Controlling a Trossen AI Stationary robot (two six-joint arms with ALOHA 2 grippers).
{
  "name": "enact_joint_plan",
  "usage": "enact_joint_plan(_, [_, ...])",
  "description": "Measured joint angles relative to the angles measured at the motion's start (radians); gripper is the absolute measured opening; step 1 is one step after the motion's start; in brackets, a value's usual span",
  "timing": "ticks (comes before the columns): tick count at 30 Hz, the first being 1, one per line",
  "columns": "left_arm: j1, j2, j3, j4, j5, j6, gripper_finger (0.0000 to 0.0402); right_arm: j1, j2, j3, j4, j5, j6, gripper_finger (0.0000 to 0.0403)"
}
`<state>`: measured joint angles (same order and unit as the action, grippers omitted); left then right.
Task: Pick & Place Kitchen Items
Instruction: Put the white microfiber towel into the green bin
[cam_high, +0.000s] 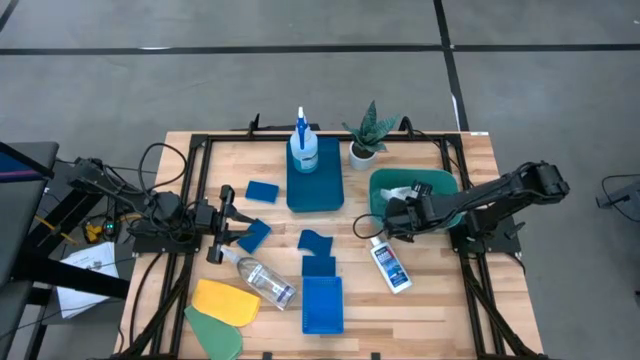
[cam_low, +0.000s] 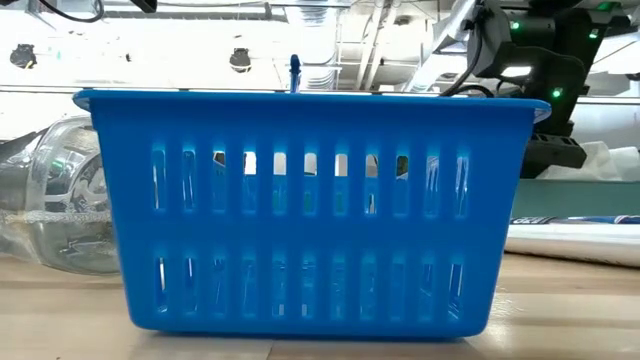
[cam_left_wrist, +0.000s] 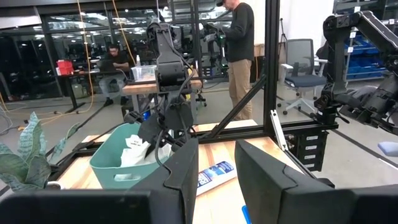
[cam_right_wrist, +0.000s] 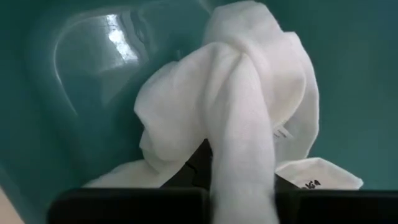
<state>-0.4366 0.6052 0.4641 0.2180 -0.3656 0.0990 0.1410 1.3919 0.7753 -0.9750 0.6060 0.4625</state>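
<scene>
One white cloth (cam_right_wrist: 230, 124) in the clamped right tool (cam_high: 397, 214), over one teal tub (cam_high: 440, 181).

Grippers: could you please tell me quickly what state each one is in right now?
Left gripper: open, empty, beside the clear bottle.
Right gripper: shut on the white cloth, over the teal tub.

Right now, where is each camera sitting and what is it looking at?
High view: above the table, looking straight down; both arms show, right gripper at the teal tub.
Low view: at table height, facing a blue basket up close; part of an arm shows behind it.
Left wrist view: on the left arm, looking across the table past its own fingers.
Right wrist view: inside the tub, on a white cloth it grips.
Shared: left wrist and high views both show the tub.
</scene>
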Motion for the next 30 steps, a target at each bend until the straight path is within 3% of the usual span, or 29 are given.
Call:
enact_joint_plan(13, [0.0, 0.0, 0.0, -0.001, 0.0, 0.0, 0.0102, 0.004, 0.0, 0.0, -0.006, 0.008, -0.005, 0.0028])
enact_joint_plan(17, [0.0, 0.0, 0.0, 0.0, 0.0, 0.0, 0.0102, 0.02, 0.0, 0.0, -0.006, 0.069, -0.007, 0.0037])
enact_joint_plan(22, [0.0, 0.0, 0.0, -0.001, 0.0, 0.0, 0.0102, 0.059, 0.0, 0.0, -0.012, 0.144, 0.013, 0.0078])
enact_joint_plan(30, [0.0, 0.0, 0.0, -0.001, 0.0, 0.0, 0.0102, 0.083, 0.001, 0.0, -0.012, 0.191, 0.051, 0.0176])
